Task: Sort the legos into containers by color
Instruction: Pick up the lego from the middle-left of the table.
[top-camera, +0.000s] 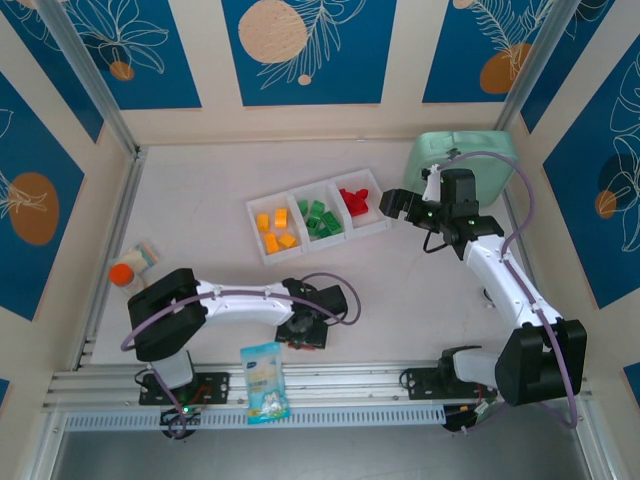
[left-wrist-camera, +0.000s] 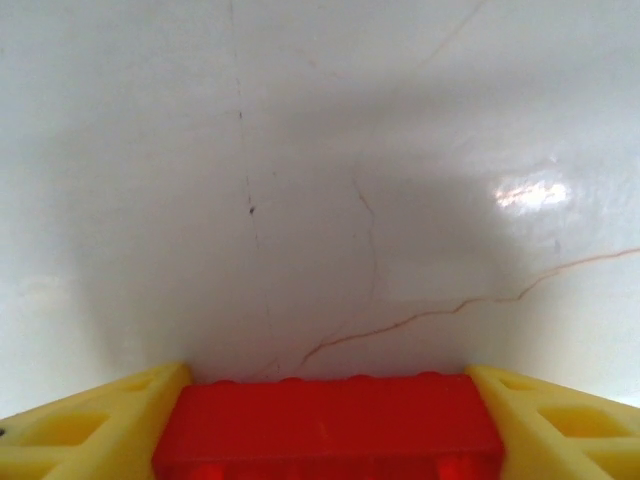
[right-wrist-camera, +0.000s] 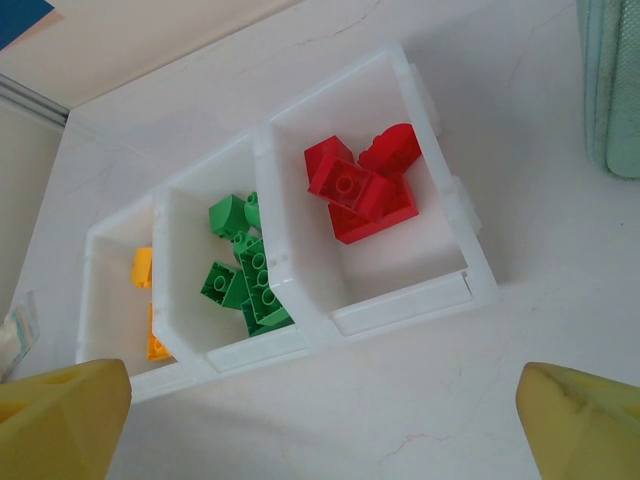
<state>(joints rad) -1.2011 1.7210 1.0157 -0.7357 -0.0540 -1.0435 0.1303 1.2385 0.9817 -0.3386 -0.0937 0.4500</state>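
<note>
One-handed: with left pincer (top-camera: 305, 330) clenched on red lego (left-wrist-camera: 330, 425), lift clear of table (top-camera: 200, 200), carry to red compartment of tray (right-wrist-camera: 400, 305) just ahead of released right pincer (right-wrist-camera: 322, 415), drop low

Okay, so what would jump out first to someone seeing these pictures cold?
The white tray, central in the top view, has its compartments already colour-sorted: yellow-orange bricks left, green bricks middle, red bricks right. Then the left gripper, low over the table, is shut on a single red brick, while the right gripper hangs open by the tray's red end.
</note>
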